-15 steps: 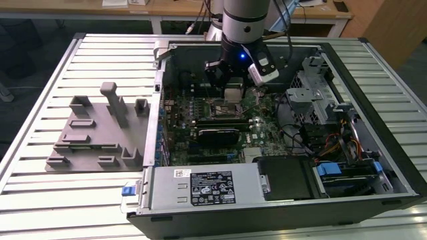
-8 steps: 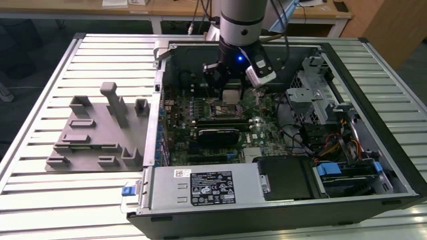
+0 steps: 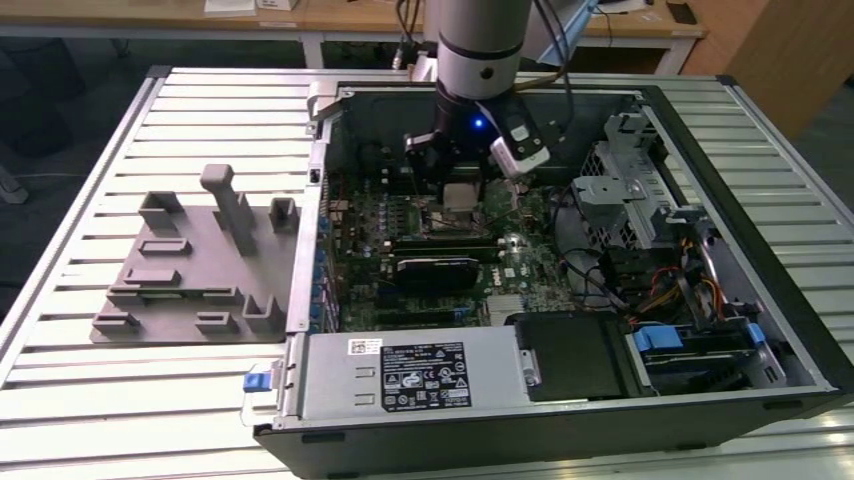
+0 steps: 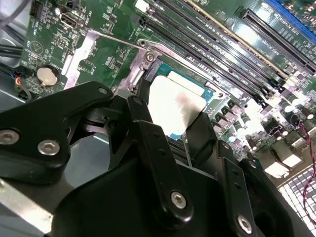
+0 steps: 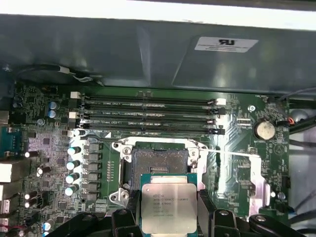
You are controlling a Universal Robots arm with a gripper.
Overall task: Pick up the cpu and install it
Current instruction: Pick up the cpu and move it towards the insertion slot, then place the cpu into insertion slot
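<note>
The cpu is a flat square chip with a silver top and a pale-green rim. My gripper is shut on it, with one black finger on each of two opposite edges. In the second wrist view the cpu sits between the fingers of the gripper, over the motherboard. The open black socket is bare and lies just beyond the held chip. In the exterior view the gripper hangs inside the computer case, with the cpu just above the board.
A thin metal lever sticks out beside the socket. Memory slots run along its far side. A grey plastic tray with upright blocks sits at the exterior view's left of the case. Power supply and drive bays fill the near end.
</note>
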